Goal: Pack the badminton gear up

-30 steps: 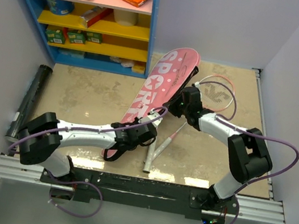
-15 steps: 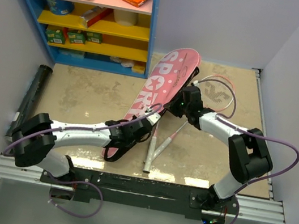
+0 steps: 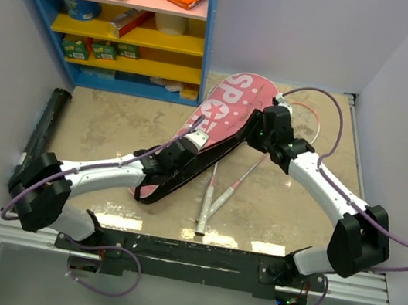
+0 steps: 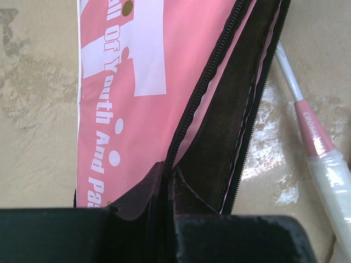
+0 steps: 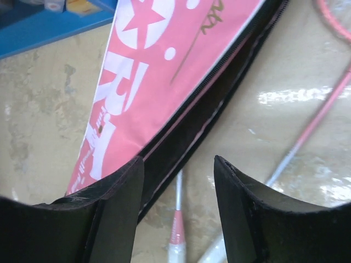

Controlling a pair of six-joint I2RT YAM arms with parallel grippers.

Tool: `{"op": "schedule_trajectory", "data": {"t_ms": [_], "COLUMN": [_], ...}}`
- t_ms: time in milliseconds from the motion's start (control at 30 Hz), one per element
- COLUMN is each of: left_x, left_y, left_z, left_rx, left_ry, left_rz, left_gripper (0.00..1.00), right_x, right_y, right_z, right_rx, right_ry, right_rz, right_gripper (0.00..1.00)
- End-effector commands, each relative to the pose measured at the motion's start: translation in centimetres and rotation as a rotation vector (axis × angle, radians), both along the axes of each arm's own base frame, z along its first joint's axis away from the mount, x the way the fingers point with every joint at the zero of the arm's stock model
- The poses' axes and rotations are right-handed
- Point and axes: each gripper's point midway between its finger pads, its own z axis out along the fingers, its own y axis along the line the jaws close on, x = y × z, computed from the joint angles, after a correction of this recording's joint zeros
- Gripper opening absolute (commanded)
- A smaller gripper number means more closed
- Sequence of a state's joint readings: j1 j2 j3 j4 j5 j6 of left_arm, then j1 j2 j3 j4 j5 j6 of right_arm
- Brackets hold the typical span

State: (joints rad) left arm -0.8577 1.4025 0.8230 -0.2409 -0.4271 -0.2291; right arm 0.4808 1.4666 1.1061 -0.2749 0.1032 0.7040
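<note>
The pink racket-shaped bag (image 3: 223, 109) lettered "SPORT" lies slanted across the middle of the table, its black zipped side gaping. My left gripper (image 3: 190, 144) is shut on the bag's black zipper edge (image 4: 171, 175) and holds that flap up. My right gripper (image 3: 259, 136) hovers open beside the bag's wide end, with nothing between its fingers (image 5: 178, 160). The bag (image 5: 159, 60) is to its left. Two pink-and-white rackets (image 3: 217, 190) lie on the table just right of the bag, one head toward the far right, the other under the bag. One shaft (image 4: 315, 142) shows beside the opening. A long black tube (image 3: 42, 129) leans at the left wall.
A blue shelf unit (image 3: 205, 43) with snack packets and boxes stands at the back left. Grey walls close in the left and right sides. The rackets' handles (image 3: 205, 207) point toward the near table edge.
My right gripper has opened, let go of the bag's edge and drawn back to the right. My left gripper has moved farther up the table, still pinching the flap, and the bag has shifted.
</note>
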Motion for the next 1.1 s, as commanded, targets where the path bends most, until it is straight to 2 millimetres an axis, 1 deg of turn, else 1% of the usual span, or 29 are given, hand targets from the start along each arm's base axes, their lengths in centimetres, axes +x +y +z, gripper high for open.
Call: {"op": "schedule_trajectory", "data": {"t_ms": [0, 33, 67, 100, 167, 200, 233, 267, 300, 333, 400, 433, 467, 500, 567, 600, 633, 667, 700, 767, 800, 833, 900, 967, 1067], "left_x": [2.4, 3.0, 3.2, 3.7, 4.4, 4.9, 5.3, 5.6, 6.1, 6.6, 7.5, 7.7, 8.0, 8.6, 9.0, 9.5, 9.6, 9.8, 10.3, 10.5, 11.0, 11.0, 11.6, 11.7, 12.0], "left_y": [-2.8, -2.9, -3.0, -3.3, -3.3, -3.5, -3.2, -3.2, -3.4, -3.2, -3.0, -3.0, -2.9, -2.6, -2.4, -1.8, -1.9, -1.7, -1.0, -1.1, -0.5, -0.6, -0.1, 0.0, 0.2], "left_z": [3.0, 3.5, 3.7, 4.4, 4.8, 5.5, 5.8, 6.2, 7.1, 7.6, 8.9, 9.3, 9.6, 10.3, 10.7, 11.1, 11.3, 11.4, 11.6, 12.0, 12.4, 12.7, 13.3, 13.5, 13.8], "left_rx": [-0.17, -0.186, -0.199, -0.219, -0.245, -0.264, -0.278, -0.292, -0.314, -0.334, -0.36, -0.369, -0.374, -0.386, -0.407, -0.421, -0.437, -0.448, -0.463, -0.507, -0.528, -0.55, -0.565, -0.569, -0.571], "left_ry": [-0.038, -0.043, -0.037, -0.045, -0.036, -0.044, -0.043, -0.047, -0.057, -0.06, -0.083, -0.084, -0.087, -0.097, -0.093, -0.098, -0.095, -0.092, -0.091, -0.079, -0.084, -0.078, -0.085, -0.077, -0.08], "left_rz": [0.013, 0.023, 0.02, 0.024, 0.026, 0.027, 0.038, 0.043, 0.045, 0.05, 0.064, 0.063, 0.063, 0.073, 0.072, 0.085, 0.076, 0.079, 0.096, 0.079, 0.092, 0.076, 0.082, 0.075, 0.075], "left_gripper": [0.0, 0.0, 0.0, 0.0, 0.0, 0.0, 0.0, 0.0, 0.0, 0.0, 0.0, 0.0, 0.0, 0.0, 0.0, 0.0, 0.0, 0.0, 0.0, 0.0, 0.0, 0.0, 0.0, 0.0, 0.0], "right_x": [-1.1, -1.6, -1.7, -2.1, -2.4, -2.5, -2.6, -2.6, -2.5, -2.6, -2.0, -2.1, -2.0, -1.8, -1.8, -1.6, -1.6, -1.7, -1.5, -1.5, -1.4, -1.3, -1.4, -1.6, -2.0], "right_y": [-3.8, -4.5, -5.1, -6.0, -6.7, -7.0, -6.9, -6.7, -6.4, -5.8, -5.2, -4.5, -4.1, -3.6, -2.6, -2.2, -1.8, -1.2, -0.8, -0.2, 0.2, 0.4, 1.3, 2.2, 3.6], "right_z": [-0.6, -1.6, -2.0, -2.9, -3.7, -4.3, -4.6, -4.8, -4.9, -4.9, -4.7, -5.3, -5.4, -5.3, -5.9, -6.2, -6.4, -7.1, -7.4, -8.0, -8.5, -8.8, -9.2, -9.4, -9.1], "right_rx": [-0.162, -0.193, -0.213, -0.246, -0.264, -0.268, -0.266, -0.259, -0.242, -0.214, -0.194, -0.18, -0.177, -0.168, -0.154, -0.14, -0.132, -0.127, -0.122, -0.128, -0.123, -0.119, -0.111, -0.109, -0.125], "right_ry": [0.008, 0.032, 0.04, 0.066, 0.089, 0.108, 0.117, 0.119, 0.113, 0.111, 0.089, 0.109, 0.115, 0.119, 0.133, 0.127, 0.129, 0.144, 0.146, 0.156, 0.159, 0.161, 0.163, 0.165, 0.145], "right_rz": [-0.07, -0.084, -0.102, -0.126, -0.147, -0.156, -0.152, -0.143, -0.136, -0.115, -0.102, -0.071, -0.056, -0.045, -0.014, -0.007, 0.0, 0.016, 0.019, 0.024, 0.028, 0.032, 0.049, 0.073, 0.108], "right_gripper": [0.57, 0.57, 0.57, 0.56, 0.55, 0.55, 0.54, 0.54, 0.54, 0.54, 0.53, 0.53, 0.52, 0.51, 0.51, 0.5, 0.5, 0.5, 0.5, 0.5, 0.5, 0.49, 0.49, 0.49, 0.49]}}
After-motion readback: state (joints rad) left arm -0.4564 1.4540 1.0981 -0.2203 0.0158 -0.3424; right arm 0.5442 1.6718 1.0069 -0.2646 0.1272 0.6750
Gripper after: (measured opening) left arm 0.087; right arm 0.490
